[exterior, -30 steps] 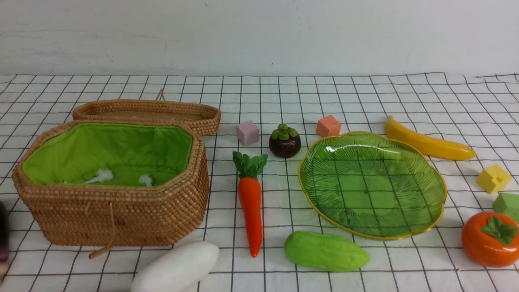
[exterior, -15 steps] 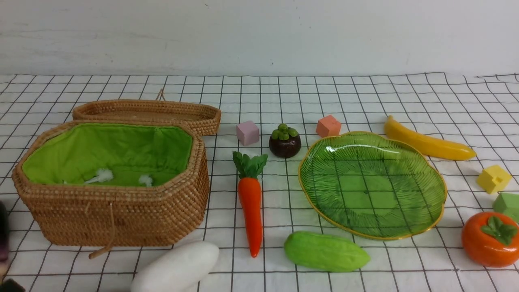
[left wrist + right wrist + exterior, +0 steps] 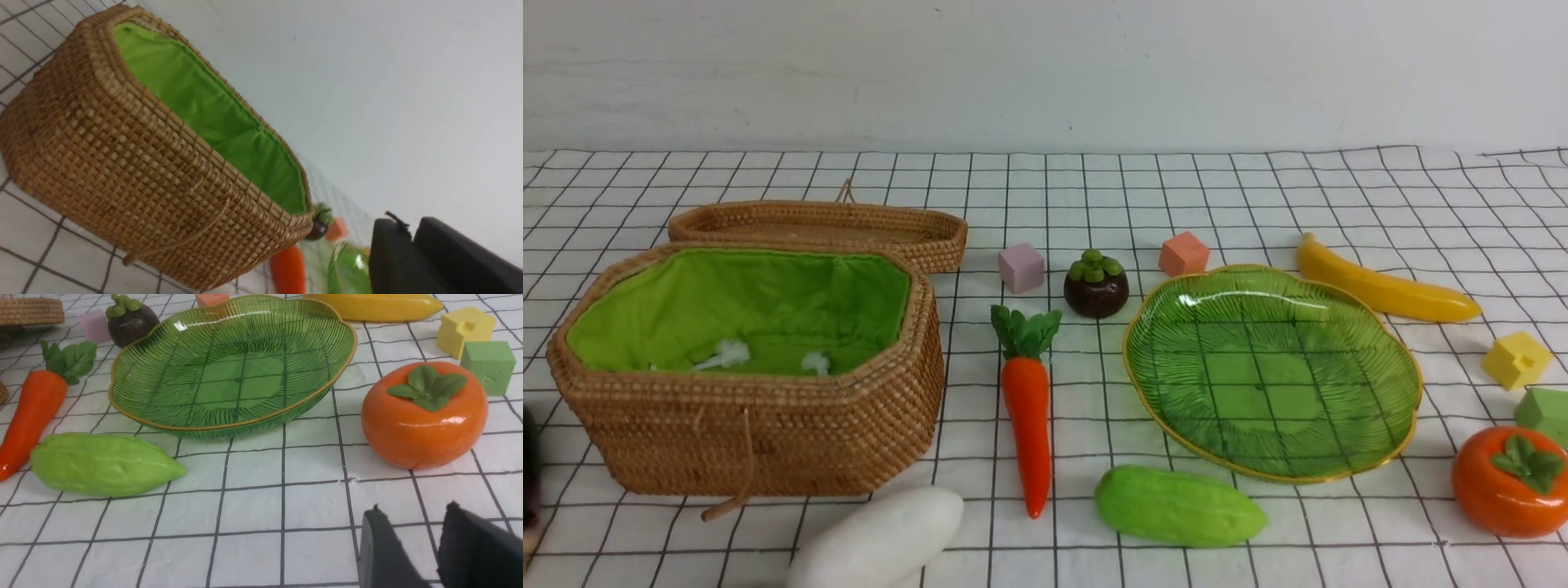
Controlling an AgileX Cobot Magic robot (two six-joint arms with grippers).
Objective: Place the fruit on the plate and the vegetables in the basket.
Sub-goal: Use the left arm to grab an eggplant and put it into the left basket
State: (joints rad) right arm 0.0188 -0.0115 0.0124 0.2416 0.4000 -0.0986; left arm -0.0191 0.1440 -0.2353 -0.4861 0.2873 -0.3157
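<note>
Gold-rimmed ribbed green plate (image 3: 1274, 376), green-lined brown wicker basket (image 3: 768, 441)

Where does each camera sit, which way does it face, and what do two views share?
Front view: on the robot's side between its arms, facing forward over basket and plate to the wall; no robot part shows.
Left wrist view: on the left wrist, tilted, facing the basket's side; left gripper shows, shut.
Right wrist view: on the right wrist, low, facing plate, persimmon, cucumber; right gripper shows, open.
Shared: front and right wrist views both show the plate.
</note>
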